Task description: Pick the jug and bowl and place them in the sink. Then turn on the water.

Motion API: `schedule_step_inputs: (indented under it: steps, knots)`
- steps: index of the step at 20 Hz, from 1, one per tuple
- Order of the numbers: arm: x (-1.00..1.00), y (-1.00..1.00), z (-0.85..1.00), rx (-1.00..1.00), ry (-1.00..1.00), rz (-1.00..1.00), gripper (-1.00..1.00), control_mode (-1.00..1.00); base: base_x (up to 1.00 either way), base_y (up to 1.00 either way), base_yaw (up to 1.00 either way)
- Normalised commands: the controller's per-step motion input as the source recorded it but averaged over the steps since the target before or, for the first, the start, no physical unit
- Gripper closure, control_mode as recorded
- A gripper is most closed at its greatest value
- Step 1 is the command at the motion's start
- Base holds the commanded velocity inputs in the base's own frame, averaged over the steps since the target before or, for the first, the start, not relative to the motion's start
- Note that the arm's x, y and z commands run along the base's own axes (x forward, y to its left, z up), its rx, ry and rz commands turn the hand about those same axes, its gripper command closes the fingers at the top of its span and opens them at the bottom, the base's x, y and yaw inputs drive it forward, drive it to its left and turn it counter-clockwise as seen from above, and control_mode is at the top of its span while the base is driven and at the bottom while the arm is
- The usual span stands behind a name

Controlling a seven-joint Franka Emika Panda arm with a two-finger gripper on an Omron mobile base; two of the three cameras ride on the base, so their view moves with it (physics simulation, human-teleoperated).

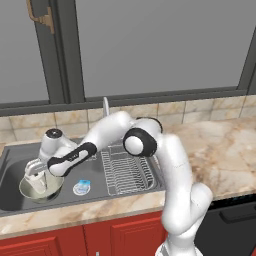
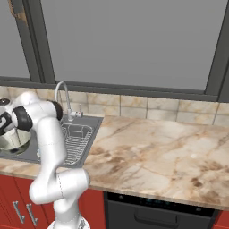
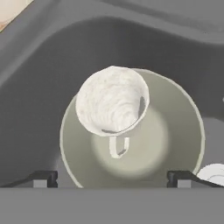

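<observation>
Marbled beige countertop (image 2: 156, 152) extending to the right, its front edge above red cabinet doors (image 1: 75, 240) fitted with slim metal handles (image 2: 18, 212). A dark oven front (image 2: 156, 214) with a bar handle sits below the counter's right part. A band of tan tiles (image 2: 147, 108) forms the backsplash, topped by a dark-framed window (image 1: 160, 50) with grey panes. A small brown fixture (image 1: 42, 17) is mounted on the frame's upper left. A round blue-white dish lies flat beside a wire rack (image 1: 127, 172).

Grey window (image 2: 129, 42), beige tiled backsplash (image 2: 134, 107), marble counter (image 2: 156, 152), red cabinets (image 1: 50, 242)
</observation>
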Motion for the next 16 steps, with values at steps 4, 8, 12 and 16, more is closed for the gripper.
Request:
schedule_step_inputs:
  steps: [4, 8, 12, 16]
  knots:
    - [-0.30, -0.44, 0.34, 0.00, -0.09, -0.01, -1.00, -1.00, 0.00, 0.00, 0.00]
    - [-0.37, -0.45, 0.25, 0.00, -0.12, 0.00, -1.00, -1.00, 0.00, 0.00, 0.00]
    - [-0.35, -0.46, 0.29, 0.00, -0.16, -0.02, -1.00, -1.00, 0.00, 0.00, 0.00]
    - [-0.33, -0.54, 0.38, 0.00, -0.15, -0.06, -1.00, -1.00, 0.00, 0.00, 0.00]
